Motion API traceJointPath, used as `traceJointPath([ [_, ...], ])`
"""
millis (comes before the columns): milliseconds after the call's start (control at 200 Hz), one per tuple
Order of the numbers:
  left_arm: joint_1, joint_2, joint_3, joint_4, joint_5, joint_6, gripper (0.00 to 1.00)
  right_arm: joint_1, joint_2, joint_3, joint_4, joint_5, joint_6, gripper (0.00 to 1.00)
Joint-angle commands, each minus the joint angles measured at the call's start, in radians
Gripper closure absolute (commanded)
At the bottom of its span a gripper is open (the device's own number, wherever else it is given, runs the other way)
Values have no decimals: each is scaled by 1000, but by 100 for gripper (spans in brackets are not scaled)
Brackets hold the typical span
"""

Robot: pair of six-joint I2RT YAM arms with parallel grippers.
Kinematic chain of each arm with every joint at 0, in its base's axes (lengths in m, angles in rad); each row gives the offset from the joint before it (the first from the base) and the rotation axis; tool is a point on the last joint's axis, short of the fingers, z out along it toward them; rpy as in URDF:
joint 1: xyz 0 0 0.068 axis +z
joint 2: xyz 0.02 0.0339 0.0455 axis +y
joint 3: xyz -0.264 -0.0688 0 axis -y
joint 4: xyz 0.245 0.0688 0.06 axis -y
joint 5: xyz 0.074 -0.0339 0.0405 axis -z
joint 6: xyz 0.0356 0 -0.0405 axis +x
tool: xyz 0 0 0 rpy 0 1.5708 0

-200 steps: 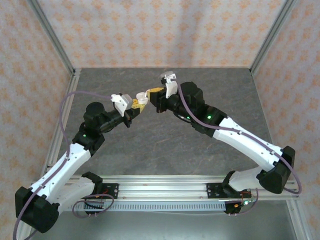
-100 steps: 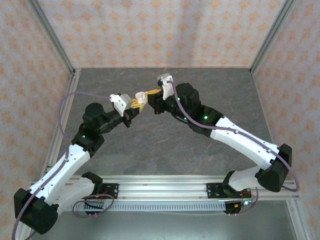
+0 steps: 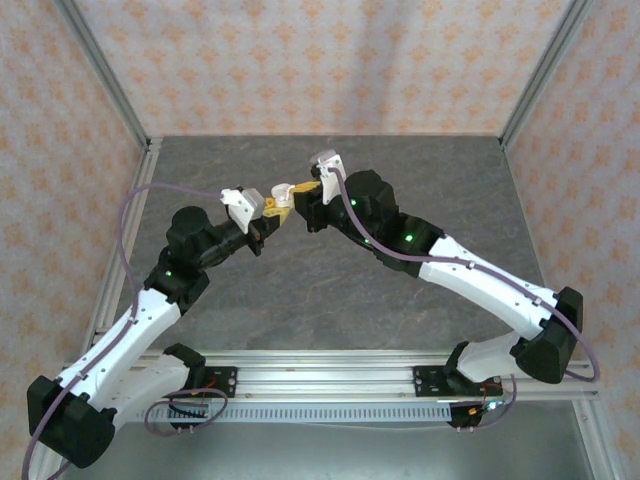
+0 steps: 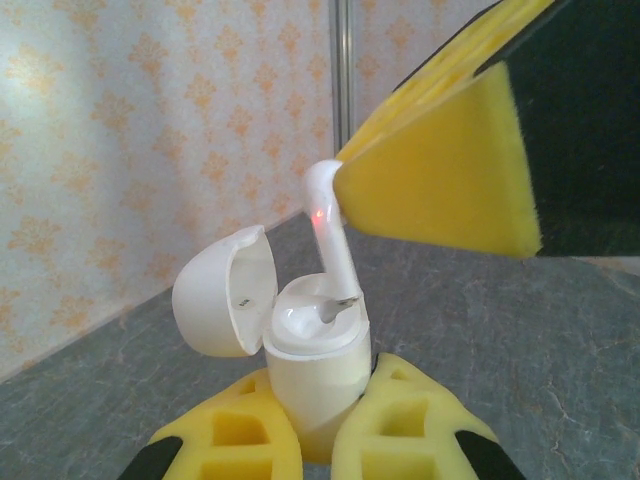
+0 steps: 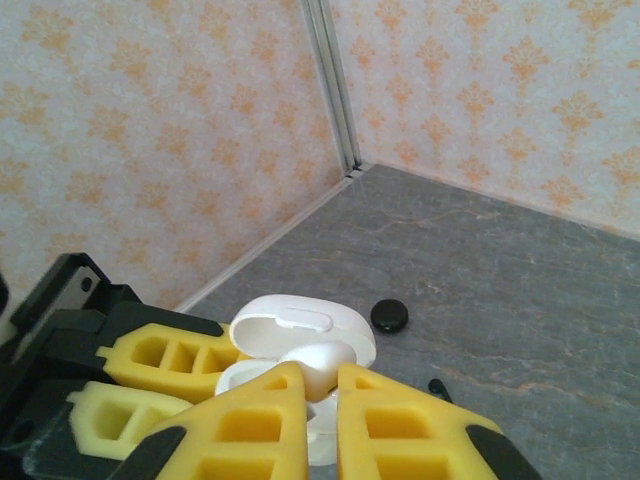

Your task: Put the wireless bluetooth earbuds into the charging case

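White earbud point(image 4: 328, 235), clamped by its head in the right pincer point(image 5: 320, 395), is held with its stem tip in the socket of the open charging case point(image 4: 315, 365), itself clamped in the left pincer point(image 4: 318, 428); pressed while tilted, it could be jammed or flicked out.

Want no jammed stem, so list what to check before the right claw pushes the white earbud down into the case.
1. Lid open: ok. The lid is swung back off the charging case.
2. Case grip: ok. The left claw is shut on the case's lower body, and the case is upright.
3. Earbud grip: ok. The right claw pinches the head of the white earbud.
4. Stem at the opening: ok. In the left wrist view the tip of the stem sits inside the rim.
5. Alignment in depth: cannot tell.
6. Earbud seated: not ok. Most of the stem stands above the case.
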Motion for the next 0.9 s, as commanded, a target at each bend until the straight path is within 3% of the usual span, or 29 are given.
traceJointPath([
  [0, -12, -9, 34, 17, -10, -16, 100, 3, 0, -13, -8, 36, -33, 87],
  [510, -16, 9, 43, -3, -22, -4, 100, 3, -2, -28, -17, 33, -25, 87],
  [721, -17, -2, 48, -87, -82, 25, 100, 1, -13, -17, -44, 108, 34, 86],
  [896, -16, -19, 34, -140, -157, 21, 100, -35, 30, 47, -149, 83, 143, 85],
])
